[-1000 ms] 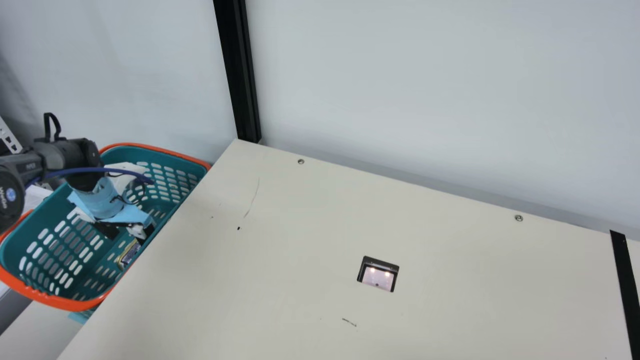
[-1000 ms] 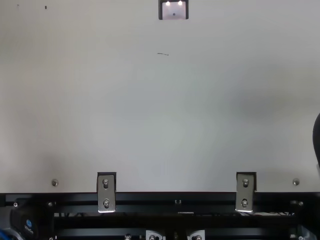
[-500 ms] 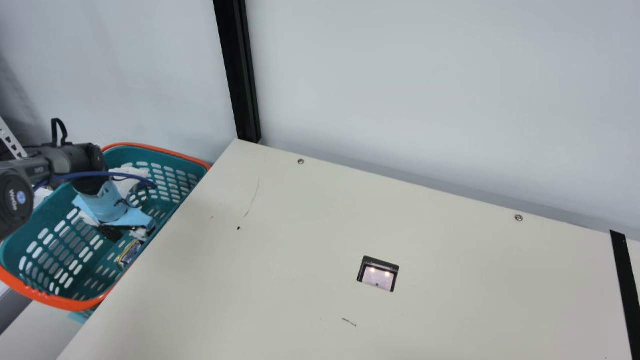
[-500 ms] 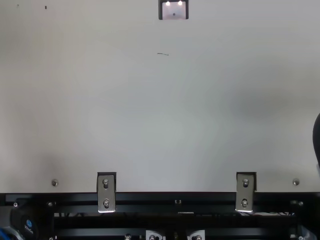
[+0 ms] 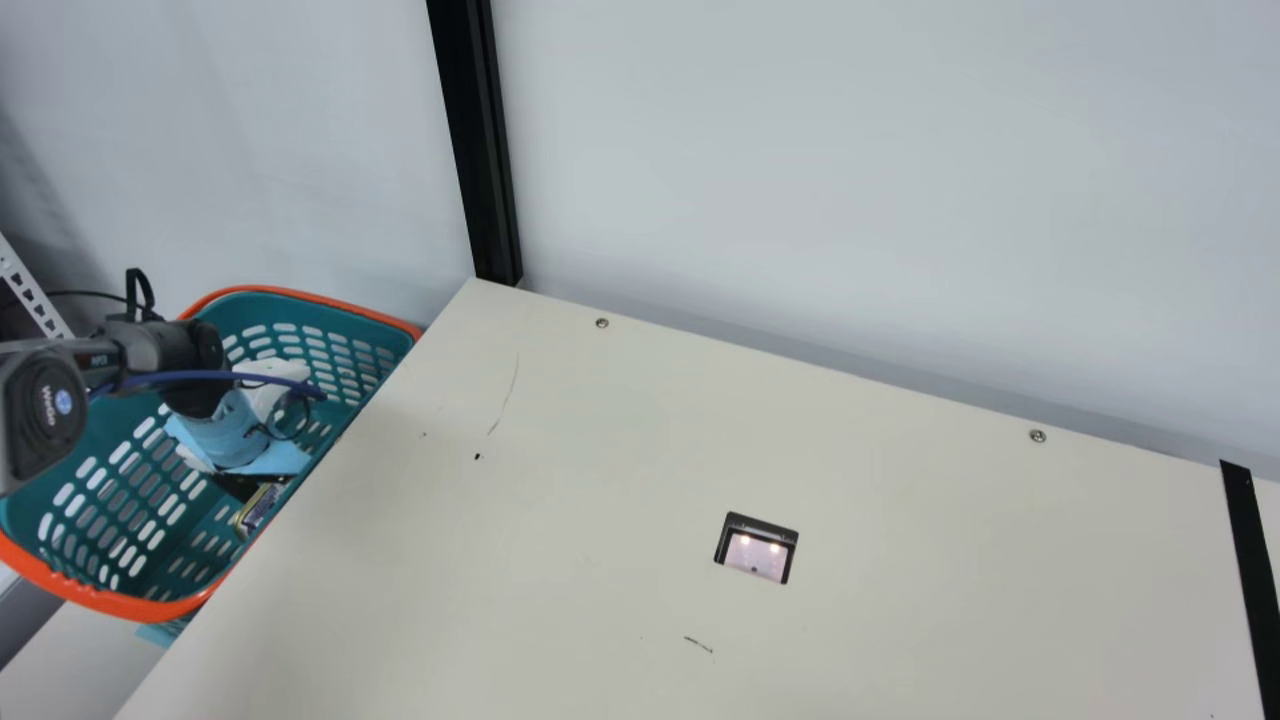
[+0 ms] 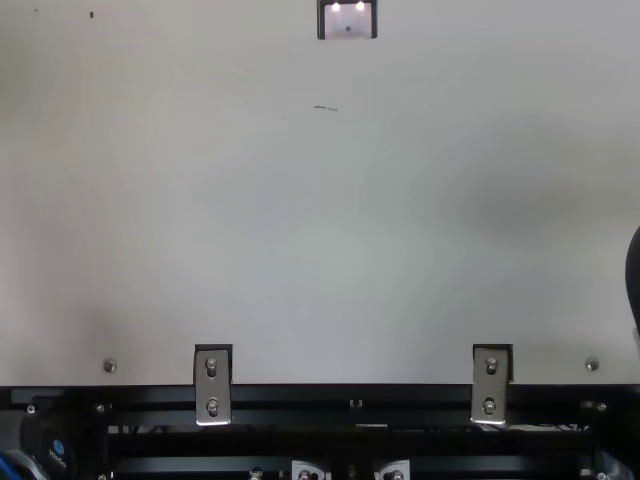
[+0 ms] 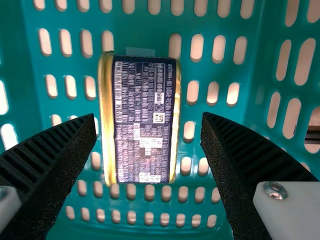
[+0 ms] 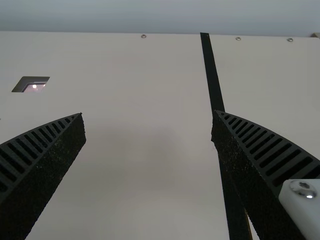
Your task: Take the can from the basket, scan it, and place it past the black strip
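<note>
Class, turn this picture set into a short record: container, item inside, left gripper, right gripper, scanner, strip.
container: teal basket with orange rim, beside the table
item inside: can with gold edges and a dark printed label
left gripper: over the can, fingers open on either side of it
right gripper: over the table, fingers open, nothing between them
scanner: lit window set in the tabletop
strip: black, near the main view's right edge

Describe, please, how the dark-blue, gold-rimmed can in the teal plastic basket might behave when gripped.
The can, with its metallic-looking gold rims, will probably feel stiff. Its shiny rims could slip a little, though the jaws' ribbing may help.
</note>
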### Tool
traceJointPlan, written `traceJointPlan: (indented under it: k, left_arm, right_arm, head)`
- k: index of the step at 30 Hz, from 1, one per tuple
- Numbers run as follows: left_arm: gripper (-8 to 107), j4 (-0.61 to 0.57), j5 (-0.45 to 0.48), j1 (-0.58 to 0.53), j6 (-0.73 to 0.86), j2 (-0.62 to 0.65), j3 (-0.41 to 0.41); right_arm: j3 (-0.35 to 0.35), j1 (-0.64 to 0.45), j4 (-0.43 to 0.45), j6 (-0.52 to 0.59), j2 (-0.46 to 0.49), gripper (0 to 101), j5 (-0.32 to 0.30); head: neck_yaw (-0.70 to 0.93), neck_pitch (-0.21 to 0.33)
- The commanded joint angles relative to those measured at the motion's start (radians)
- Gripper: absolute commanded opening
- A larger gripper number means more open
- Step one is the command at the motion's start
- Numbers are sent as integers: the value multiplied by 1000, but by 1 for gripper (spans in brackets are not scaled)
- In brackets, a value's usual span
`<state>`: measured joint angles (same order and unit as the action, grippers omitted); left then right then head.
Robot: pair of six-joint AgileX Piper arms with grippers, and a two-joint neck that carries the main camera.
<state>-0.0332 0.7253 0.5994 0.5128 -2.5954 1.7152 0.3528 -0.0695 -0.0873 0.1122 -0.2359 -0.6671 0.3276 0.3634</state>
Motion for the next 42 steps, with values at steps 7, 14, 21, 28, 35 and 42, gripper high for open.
traceJointPlan:
  k: [7, 14, 21, 28, 35, 42]
  left_arm:
    - [90, -22, -15, 6, -3, -29, 22]
    - [90, -36, -11, 13, -7, -57, 44]
    - [10, -54, -8, 21, -4, -75, 49]
    - [10, -145, -57, 35, 72, 3, 1]
    - [10, -300, -114, 55, 194, 169, -74]
    - [10, -456, -134, 77, 298, 347, -121]
  right_arm:
    - [0, 0, 0, 0, 0, 101, 0]
    - [0, 0, 0, 0, 0, 101, 0]
    - [0, 0, 0, 0, 0, 101, 0]
    - [0, 0, 1, 0, 0, 101, 0]
    - [0, 0, 1, 0, 0, 101, 0]
    - [0, 0, 1, 0, 0, 101, 0]
  head:
    - [34, 27]
    - [34, 27]
    - [34, 27]
    - [34, 27]
    - [34, 27]
    - [34, 27]
